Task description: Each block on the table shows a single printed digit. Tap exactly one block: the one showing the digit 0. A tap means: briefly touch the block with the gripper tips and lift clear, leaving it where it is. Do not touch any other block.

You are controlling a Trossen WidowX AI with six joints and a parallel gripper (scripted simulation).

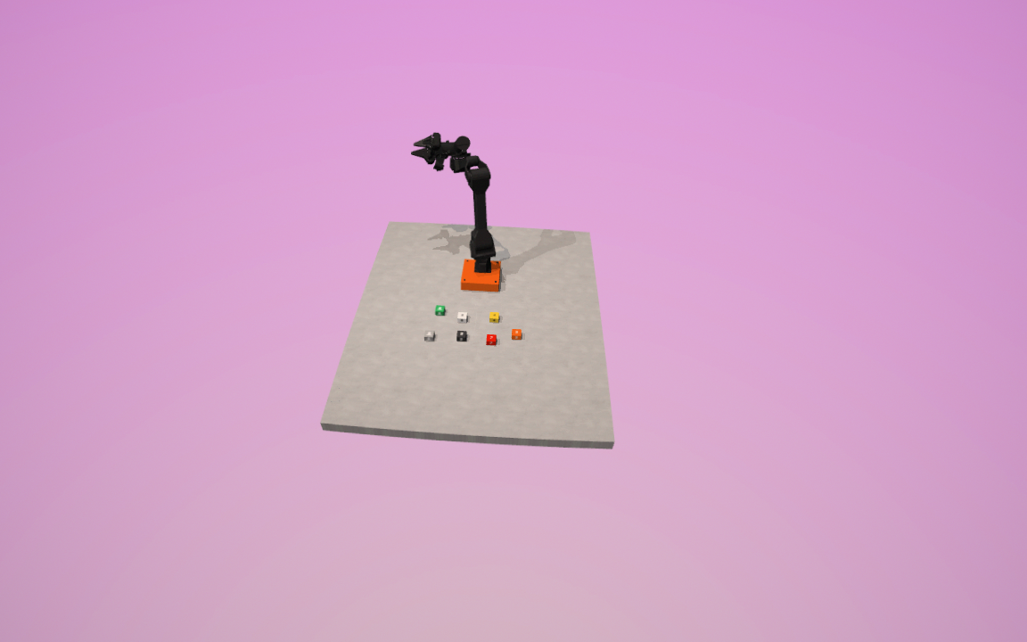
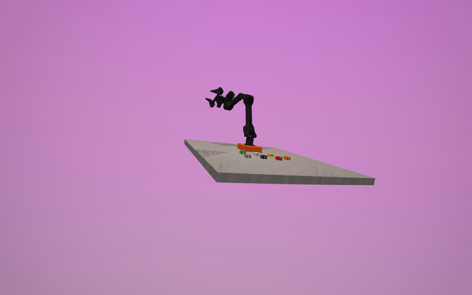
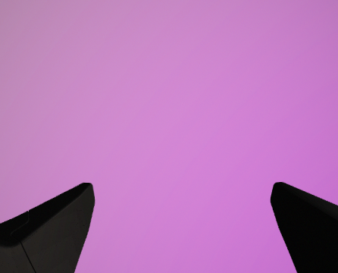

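Note:
Several small blocks lie in two loose rows: green [image 1: 439, 310] [image 2: 242, 152], white [image 1: 462, 317] [image 2: 256, 154], yellow [image 1: 494, 317] [image 2: 270, 155], grey [image 1: 430, 336] [image 2: 247, 156], black [image 1: 461, 336] [image 2: 263, 157], red [image 1: 490, 340] [image 2: 278, 158] and orange [image 1: 516, 334] [image 2: 287, 157]. Their printed digits are too small to read surely, so I cannot tell which shows 0. My gripper [image 1: 413, 148] [image 2: 208, 94] [image 3: 186, 195] is open and empty, high above the table and away from all blocks, pointing out sideways. No block shows in the wrist view.
The grey table slab [image 1: 469, 399] [image 2: 285, 170] carries the blocks and the arm's orange base [image 1: 480, 275] [image 2: 249, 148], which stands just behind the blocks. The slab's edges drop off on all sides. The wrist view shows only pink background beyond the fingers.

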